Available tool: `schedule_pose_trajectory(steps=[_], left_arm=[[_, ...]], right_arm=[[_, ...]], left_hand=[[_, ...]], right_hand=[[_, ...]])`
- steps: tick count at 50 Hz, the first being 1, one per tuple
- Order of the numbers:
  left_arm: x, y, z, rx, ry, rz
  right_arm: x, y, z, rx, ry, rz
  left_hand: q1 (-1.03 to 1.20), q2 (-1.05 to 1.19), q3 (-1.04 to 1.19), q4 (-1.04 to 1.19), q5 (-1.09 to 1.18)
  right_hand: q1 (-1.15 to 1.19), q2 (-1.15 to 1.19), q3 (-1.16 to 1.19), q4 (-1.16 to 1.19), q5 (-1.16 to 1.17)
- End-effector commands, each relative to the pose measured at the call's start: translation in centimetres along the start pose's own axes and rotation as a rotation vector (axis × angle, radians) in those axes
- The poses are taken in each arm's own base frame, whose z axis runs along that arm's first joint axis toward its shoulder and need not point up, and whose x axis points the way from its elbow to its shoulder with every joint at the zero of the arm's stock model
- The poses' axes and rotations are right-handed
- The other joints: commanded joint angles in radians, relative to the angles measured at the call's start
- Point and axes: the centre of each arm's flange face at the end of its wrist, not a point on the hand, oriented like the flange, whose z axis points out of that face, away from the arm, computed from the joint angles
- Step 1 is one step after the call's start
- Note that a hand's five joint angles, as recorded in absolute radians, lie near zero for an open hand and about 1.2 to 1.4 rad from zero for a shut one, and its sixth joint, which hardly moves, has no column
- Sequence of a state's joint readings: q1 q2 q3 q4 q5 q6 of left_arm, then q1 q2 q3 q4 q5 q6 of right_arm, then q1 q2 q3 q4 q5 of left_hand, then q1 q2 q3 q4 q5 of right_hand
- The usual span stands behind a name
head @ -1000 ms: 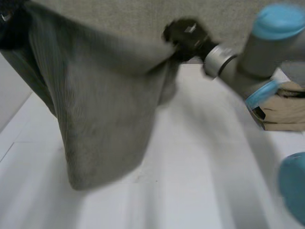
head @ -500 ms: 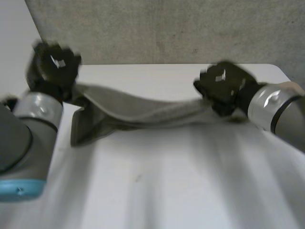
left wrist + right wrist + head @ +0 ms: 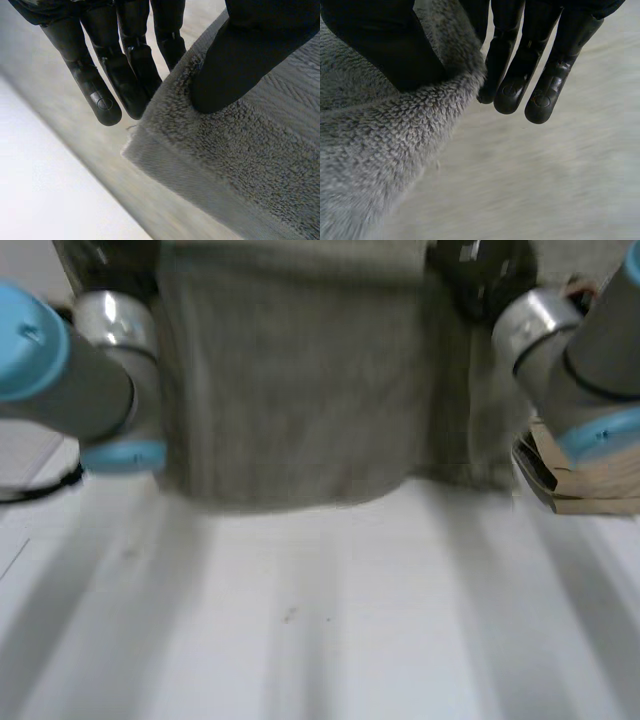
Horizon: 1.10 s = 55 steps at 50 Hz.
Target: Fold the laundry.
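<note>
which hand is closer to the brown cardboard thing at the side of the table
Right. The right hand pinches the grey towel on the side of the brown cardboard thing; the left hand pinches its far corner, the towel's whole width away.

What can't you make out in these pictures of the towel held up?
1. Head view: the towel hangs before the camera and hides the far part of the table; its upper edge is cut off.
2. Head view: the box is partly behind the right arm.
3. Wrist views: the left hand and right hand pinch the towel, which covers some fingertips.
</note>
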<state>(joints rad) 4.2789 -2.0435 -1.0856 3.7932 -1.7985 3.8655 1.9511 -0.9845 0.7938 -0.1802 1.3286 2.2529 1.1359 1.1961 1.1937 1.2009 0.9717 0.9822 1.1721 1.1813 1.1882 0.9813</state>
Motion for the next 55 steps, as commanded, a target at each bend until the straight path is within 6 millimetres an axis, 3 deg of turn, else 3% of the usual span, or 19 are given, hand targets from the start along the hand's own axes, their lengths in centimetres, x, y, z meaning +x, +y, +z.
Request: schedule_pose_trajectory(steps=[1, 3, 6, 14, 21, 24, 25, 29, 32, 39, 45, 55], left_arm=[[-2.0, -1.0, -0.2, 0.031, -0.049, -0.010], [-2.1, -0.6, -1.2, 0.005, -0.027, -0.002], [-1.7, 0.8, -4.3, -0.066, 0.042, 0.018], [0.0, 5.0, -13.7, -0.284, 0.248, 0.078], [1.7, 6.3, -19.7, -0.386, 0.401, 0.100], [1.9, 6.4, -20.3, -0.398, 0.416, 0.099], [2.0, 6.4, -20.5, -0.400, 0.418, 0.101], [1.9, 6.4, -20.3, -0.400, 0.414, 0.100], [1.8, 6.4, -20.2, -0.399, 0.410, 0.103], [1.4, 6.8, -20.4, -0.421, 0.415, 0.119], [1.3, 6.9, -21.4, -0.469, 0.460, 0.127], [0.9, 6.4, -22.6, -0.505, 0.508, 0.137]], right_arm=[[1.1, -1.0, -0.9, 0.030, 0.047, -0.020], [-0.3, -0.4, -2.4, -0.028, -0.030, -0.001], [-1.8, 0.0, -4.5, -0.096, -0.120, 0.025], [-8.7, 2.0, -13.8, -0.363, -0.499, 0.146], [-13.0, 2.1, -17.8, -0.416, -0.672, 0.199], [-13.9, 2.7, -18.1, -0.435, -0.701, 0.220], [-14.2, 2.9, -18.2, -0.438, -0.706, 0.232], [-14.3, 3.0, -18.3, -0.447, -0.697, 0.275], [-13.8, 3.3, -18.1, -0.476, -0.664, 0.353], [-8.9, 4.7, -16.5, -0.557, -0.459, 0.627], [-3.8, 8.4, -14.2, -0.588, -0.347, 0.569], [-5.2, 10.6, -12.0, -0.570, -0.604, 0.274]], left_hand=[[0.260, 0.200, 0.203, 0.195, 0.250], [0.260, 0.200, 0.203, 0.195, 0.250], [0.260, 0.200, 0.203, 0.195, 0.250], [0.260, 0.200, 0.203, 0.195, 0.250], [0.260, 0.200, 0.203, 0.195, 0.250], [0.260, 0.200, 0.203, 0.195, 0.250], [0.260, 0.200, 0.203, 0.195, 0.250], [0.260, 0.200, 0.203, 0.195, 0.250], [0.260, 0.200, 0.203, 0.195, 0.250], [0.260, 0.200, 0.203, 0.195, 0.250], [0.260, 0.200, 0.203, 0.195, 0.250], [0.260, 0.200, 0.203, 0.195, 0.250]], right_hand=[[0.414, 0.224, 0.215, 0.208, 0.240], [0.414, 0.224, 0.215, 0.208, 0.240], [0.414, 0.224, 0.215, 0.208, 0.240], [0.414, 0.224, 0.215, 0.208, 0.240], [0.414, 0.224, 0.215, 0.208, 0.240], [0.129, -0.061, -0.070, -0.077, -0.045], [-0.152, -0.342, -0.351, -0.358, -0.325], [-0.717, -0.907, -0.916, -0.923, -0.890], [-0.742, -0.931, -0.941, -0.948, -0.915], [-0.786, -0.976, -0.985, -0.992, -0.959], [-0.747, -0.937, -0.947, -0.953, -0.921], [-0.698, -0.888, -0.897, -0.904, -0.871]])
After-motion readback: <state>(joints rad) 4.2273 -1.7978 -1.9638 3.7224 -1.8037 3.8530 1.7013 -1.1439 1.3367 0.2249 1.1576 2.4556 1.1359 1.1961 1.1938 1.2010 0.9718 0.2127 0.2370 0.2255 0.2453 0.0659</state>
